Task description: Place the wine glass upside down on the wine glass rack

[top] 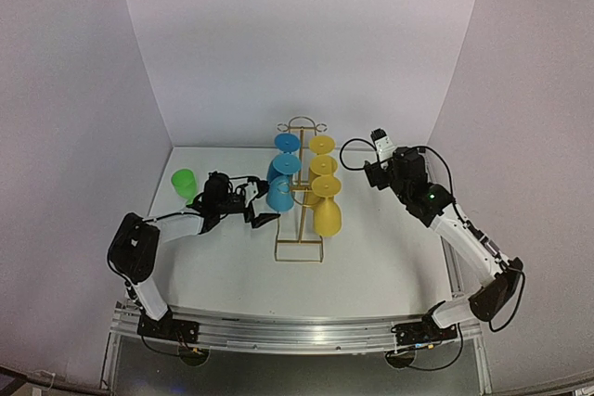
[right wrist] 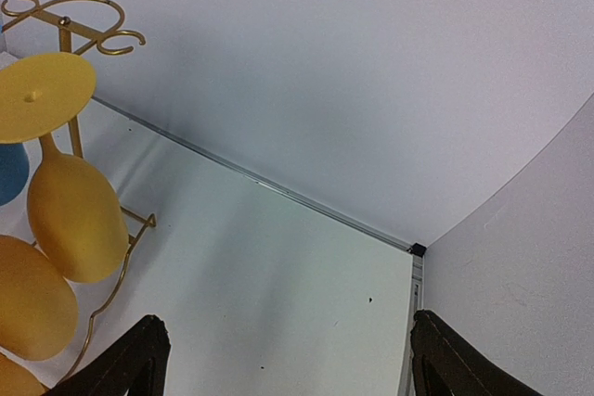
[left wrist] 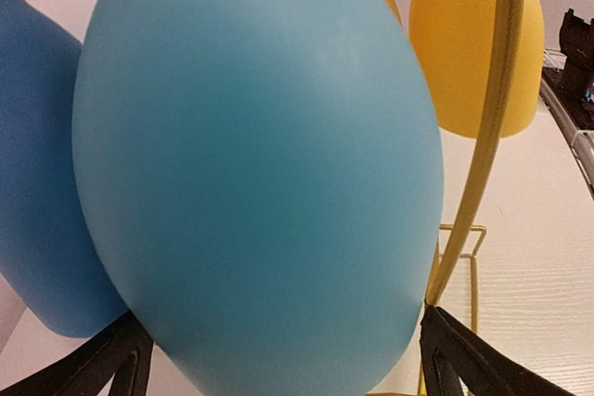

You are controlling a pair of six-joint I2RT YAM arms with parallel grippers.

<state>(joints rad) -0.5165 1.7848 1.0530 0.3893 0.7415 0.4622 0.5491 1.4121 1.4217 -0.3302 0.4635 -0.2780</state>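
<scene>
The light blue wine glass (top: 278, 196) hangs upside down on the left side of the gold wine glass rack (top: 299, 246), its foot up in a side loop. In the left wrist view its bowl (left wrist: 260, 164) fills the frame, with the rack's wire (left wrist: 487, 136) to its right. My left gripper (top: 261, 205) is open, its black fingertips (left wrist: 111, 368) standing wide on either side of the bowl's lower end. My right gripper (top: 373, 172) is open and empty, raised to the right of the rack, facing the back right corner.
A darker blue glass (left wrist: 37, 183) hangs behind the light blue one. Several yellow glasses (top: 325, 201) hang on the rack's right side, also in the right wrist view (right wrist: 70, 210). A green cup (top: 184, 181) stands at the left of the white table (top: 371, 257).
</scene>
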